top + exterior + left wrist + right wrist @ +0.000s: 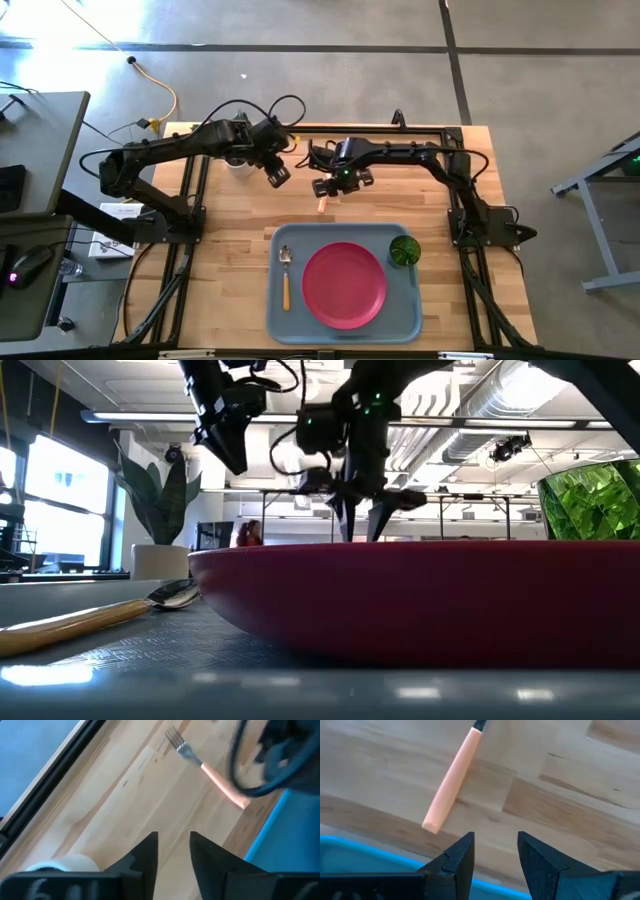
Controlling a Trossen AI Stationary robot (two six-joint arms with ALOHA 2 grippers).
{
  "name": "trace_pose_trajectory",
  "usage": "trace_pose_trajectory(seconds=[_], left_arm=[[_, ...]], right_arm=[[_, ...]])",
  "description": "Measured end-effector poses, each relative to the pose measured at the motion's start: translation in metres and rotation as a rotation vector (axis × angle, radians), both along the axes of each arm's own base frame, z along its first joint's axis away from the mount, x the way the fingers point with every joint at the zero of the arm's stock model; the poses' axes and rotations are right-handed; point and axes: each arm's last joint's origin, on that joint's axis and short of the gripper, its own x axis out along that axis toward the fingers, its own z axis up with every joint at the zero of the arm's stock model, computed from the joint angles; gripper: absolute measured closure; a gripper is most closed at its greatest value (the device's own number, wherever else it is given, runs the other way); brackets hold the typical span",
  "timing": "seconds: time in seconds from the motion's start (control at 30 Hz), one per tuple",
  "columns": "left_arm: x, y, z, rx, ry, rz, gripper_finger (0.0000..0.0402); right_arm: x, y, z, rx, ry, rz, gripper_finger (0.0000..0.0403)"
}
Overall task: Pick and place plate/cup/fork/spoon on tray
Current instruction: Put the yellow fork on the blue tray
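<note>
Left gripper (279,177): raised over the bench (230,250), jaws parted, nothing held.
Fork (322,204): lying on the bench just beyond the tray (285,320).
Right gripper (341,186): hovering above the fork, jaws spread, empty.
Risk: the thin handle could be missed or skidded away if the jaws are closed off-centre.

The blue-grey tray (342,328) holds the pinkish-red plate (344,284) at its centre, the spoon (285,276) along its left rim, the green cup (404,250) (upright) in its far-right corner. The orange-handled fork (207,769) lies on the table beyond the tray's far edge.
</note>
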Motion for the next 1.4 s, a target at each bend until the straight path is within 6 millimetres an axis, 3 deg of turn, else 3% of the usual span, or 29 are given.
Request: trace_pose_trajectory(seconds=[0.2,0.4,0.63,0.93,1.4], left_arm=[[-0.001,0.000,-0.002,-0.018,0.010,0.037,0.0237],[0.000,0.000,-0.002,-0.048,-0.025,0.153,0.0198],[0.002,-0.004,-0.001,-0.067,-0.052,0.183,0.0199],[0.008,-0.015,0.000,-0.090,-0.089,0.192,0.0206],[0.032,-0.007,0.020,-0.154,-0.470,0.243,0.0206]], right_arm=[[-0.011,0.015,0.028,-0.072,0.004,-0.008,0.0263],[-0.031,0.030,0.072,-0.178,-0.058,-0.028,0.0263],[-0.062,0.037,0.117,-0.301,-0.109,-0.045,0.0263],[-0.096,0.031,0.153,-0.428,-0.142,0.085,0.0263],[-0.143,0.015,0.192,-0.546,-0.196,0.203,0.0263]])
